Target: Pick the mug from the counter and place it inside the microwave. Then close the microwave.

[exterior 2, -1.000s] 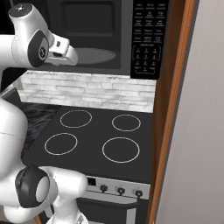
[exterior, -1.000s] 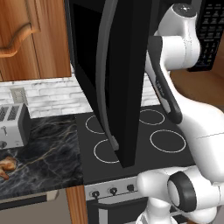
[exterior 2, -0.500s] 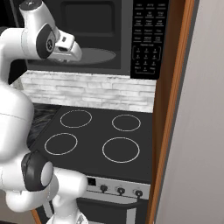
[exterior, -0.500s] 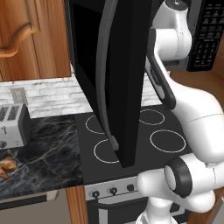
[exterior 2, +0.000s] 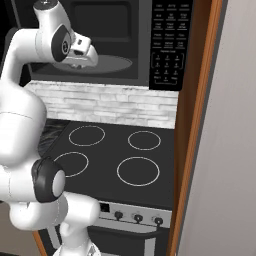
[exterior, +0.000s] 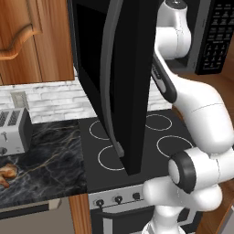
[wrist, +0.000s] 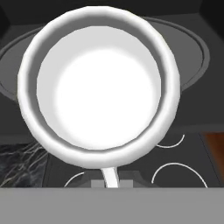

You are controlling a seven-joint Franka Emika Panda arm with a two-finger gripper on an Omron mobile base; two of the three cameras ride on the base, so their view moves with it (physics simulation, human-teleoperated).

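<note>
The white mug [wrist: 103,87] is seen from above in the hand view. Its thin handle points down between my fingertips, and my gripper [wrist: 111,183] is shut on it. Below the mug lies the round grey turntable [wrist: 192,57] of the microwave [exterior 2: 165,45]. In the right base view my gripper [exterior 2: 76,61] hangs at the left of the microwave's open cavity, just above the turntable [exterior 2: 107,64]. The black door [exterior: 132,68] with its curved grey handle [exterior: 107,77] stands wide open and hides my hand in the left base view. The black marble counter [exterior: 45,160] lies at the lower left.
A silver toaster [exterior: 13,132] and a brown pastry [exterior: 7,172] sit on the counter. Under the microwave is the black stovetop [exterior 2: 120,155] with white rings. A wooden panel [exterior 2: 192,125] bounds the stove on the right.
My hand with the mug has moved a little to the right and up, further across the microwave's opening. The door has not moved.
</note>
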